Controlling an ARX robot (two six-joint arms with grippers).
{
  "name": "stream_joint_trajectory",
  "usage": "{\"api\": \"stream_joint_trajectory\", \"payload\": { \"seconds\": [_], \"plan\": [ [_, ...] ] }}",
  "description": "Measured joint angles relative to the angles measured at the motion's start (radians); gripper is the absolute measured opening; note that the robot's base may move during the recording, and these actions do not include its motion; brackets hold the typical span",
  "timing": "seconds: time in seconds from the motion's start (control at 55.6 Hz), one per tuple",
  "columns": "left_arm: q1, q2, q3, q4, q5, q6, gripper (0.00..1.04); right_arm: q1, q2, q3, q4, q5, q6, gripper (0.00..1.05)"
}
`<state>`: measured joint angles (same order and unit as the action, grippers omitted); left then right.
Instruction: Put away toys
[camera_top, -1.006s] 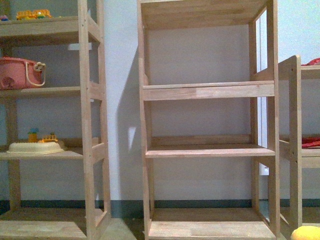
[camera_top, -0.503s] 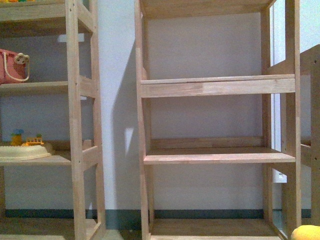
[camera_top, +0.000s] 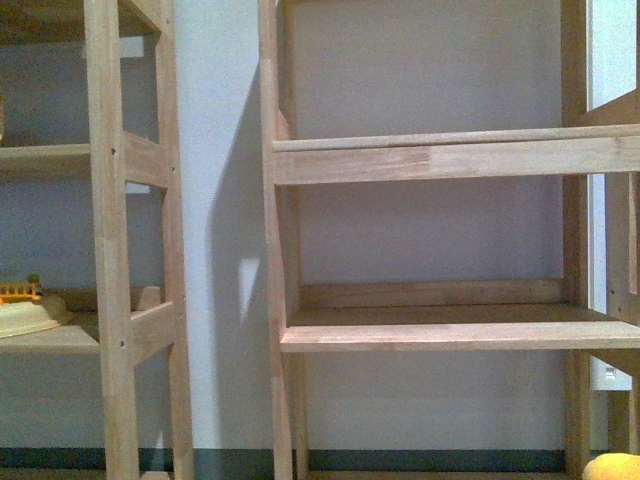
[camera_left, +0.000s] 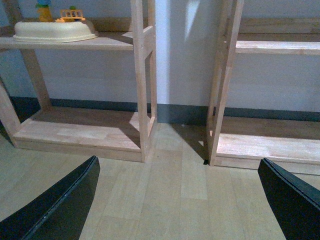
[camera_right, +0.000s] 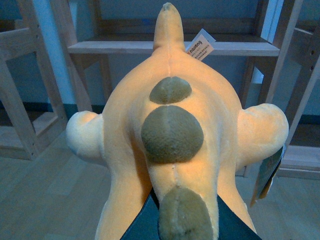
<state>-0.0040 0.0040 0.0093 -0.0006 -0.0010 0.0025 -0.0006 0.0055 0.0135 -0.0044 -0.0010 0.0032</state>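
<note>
So, front view: I'm squared up to the middle shelf (camera_top: 440, 335), with the plush toy (camera_top: 612, 467) just peeking in at the bottom right corner. Left wrist view: left hand (camera_left: 178, 167) hangs spread wide above the floor (camera_left: 150, 212), gripping nothing. Right wrist view: right hand (camera_right: 185, 227) is clamped around the plush toy, lifted toward the shelf for placing, I guess.

One plush (camera_right: 172, 130), three racks (camera_top: 105, 250) (camera_top: 450, 160) (camera_top: 622, 240), one tray (camera_left: 55, 31)
</note>
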Motion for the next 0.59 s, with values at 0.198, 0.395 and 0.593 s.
{"api": "stream_joint_trajectory", "payload": {
  "seconds": [0.198, 0.395, 0.593],
  "plan": [
    [0.0, 0.0, 0.0, 0.0, 0.0, 0.0, 0.98, 0.0, 0.0, 0.0, 0.0, 0.0, 0.0, 0.06],
    [0.0, 0.0, 0.0, 0.0, 0.0, 0.0, 0.98, 0.0, 0.0, 0.0, 0.0, 0.0, 0.0, 0.06],
    [0.0, 0.0, 0.0, 0.0, 0.0, 0.0, 0.98, 0.0, 0.0, 0.0, 0.0, 0.0, 0.0, 0.06]
  ]
}}
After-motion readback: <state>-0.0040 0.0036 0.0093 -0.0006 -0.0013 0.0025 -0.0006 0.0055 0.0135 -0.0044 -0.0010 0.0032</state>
